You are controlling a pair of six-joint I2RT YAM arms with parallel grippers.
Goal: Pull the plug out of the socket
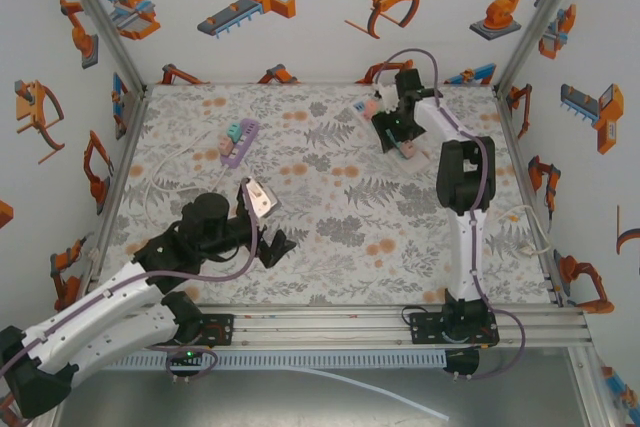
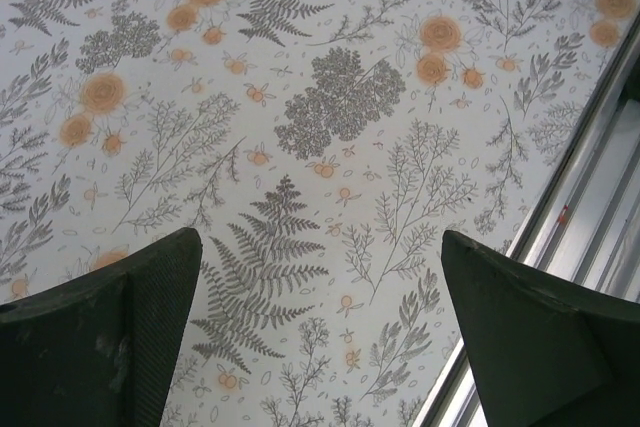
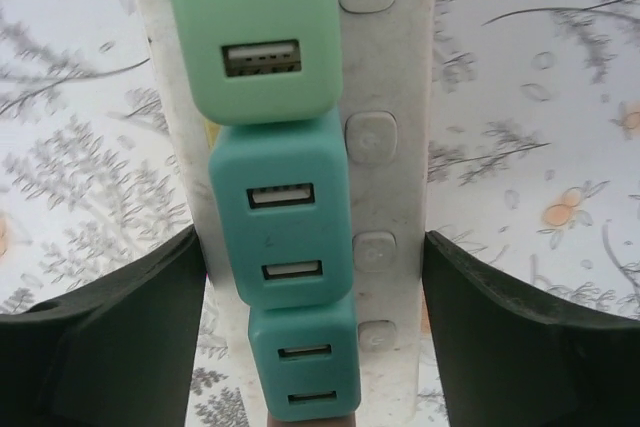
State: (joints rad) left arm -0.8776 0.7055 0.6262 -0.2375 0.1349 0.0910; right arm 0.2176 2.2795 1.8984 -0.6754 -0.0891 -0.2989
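R gripper (image 3: 310,267) wide, straddling white power strip (image 3: 385,187) w/ teal plug (image 3: 282,212); L gripper (image 2: 320,267) wide, empty, above counter (image 2: 330,97), well apart from strip.

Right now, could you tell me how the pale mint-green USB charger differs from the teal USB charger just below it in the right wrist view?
The pale mint-green USB charger is lighter and looks wider than the teal USB charger. The mint one shows one full port, its top cropped by the frame; the teal one shows two. Both are rounded blocks plugged into the white power strip, ports facing the camera.
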